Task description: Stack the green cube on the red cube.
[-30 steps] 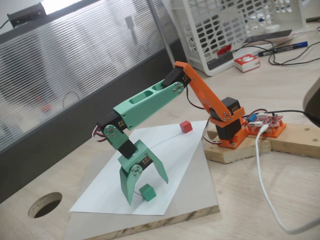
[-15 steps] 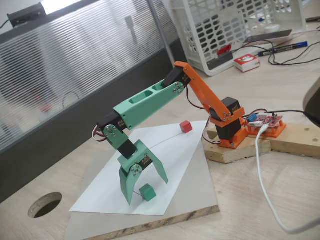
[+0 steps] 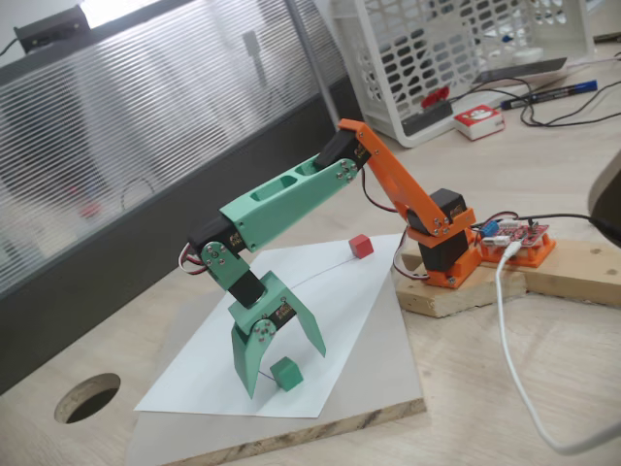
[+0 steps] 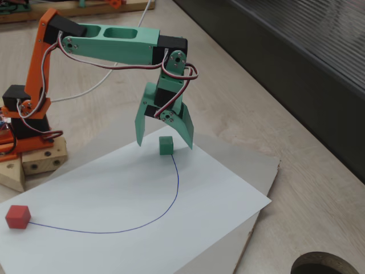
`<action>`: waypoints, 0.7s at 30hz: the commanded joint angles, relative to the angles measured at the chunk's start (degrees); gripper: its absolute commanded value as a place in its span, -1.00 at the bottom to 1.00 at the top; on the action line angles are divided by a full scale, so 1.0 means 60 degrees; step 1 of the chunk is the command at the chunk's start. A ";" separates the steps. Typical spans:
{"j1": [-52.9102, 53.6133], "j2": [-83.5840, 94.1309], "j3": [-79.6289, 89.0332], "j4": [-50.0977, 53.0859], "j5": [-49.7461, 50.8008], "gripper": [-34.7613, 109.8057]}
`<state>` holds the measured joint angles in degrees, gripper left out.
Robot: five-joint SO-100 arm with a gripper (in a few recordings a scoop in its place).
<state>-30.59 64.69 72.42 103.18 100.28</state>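
Note:
The green cube [image 3: 284, 373] [image 4: 166, 145] rests on the white sheet at one end of a drawn blue curve. My gripper [image 3: 285, 374] [image 4: 164, 142] points down over it, open, with one green finger on each side of the cube and the tips down near the paper. I cannot tell if either finger touches the cube. The red cube [image 3: 361, 246] [image 4: 17, 216] sits at the other end of the curve, near the orange base, well apart from the gripper.
The white sheet [image 3: 359, 320] lies on a grey board with a raw front edge. A round hole [image 3: 87, 397] is cut in the table beside the board. The arm's base is fixed to wooden blocks [image 3: 456, 291]. A white basket [image 3: 456, 58], cables and pens lie behind.

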 commanded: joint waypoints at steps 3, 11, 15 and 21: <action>-0.0132 0.0073 -0.0117 0.0161 -0.0015 0.59; -0.0117 0.0073 -0.0176 0.0161 -0.0015 0.59; -0.0103 0.0073 -0.0190 0.0146 -0.0015 0.59; -0.0117 0.0073 -0.0190 0.0073 -0.0015 0.58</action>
<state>-30.59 64.69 72.42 103.36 100.28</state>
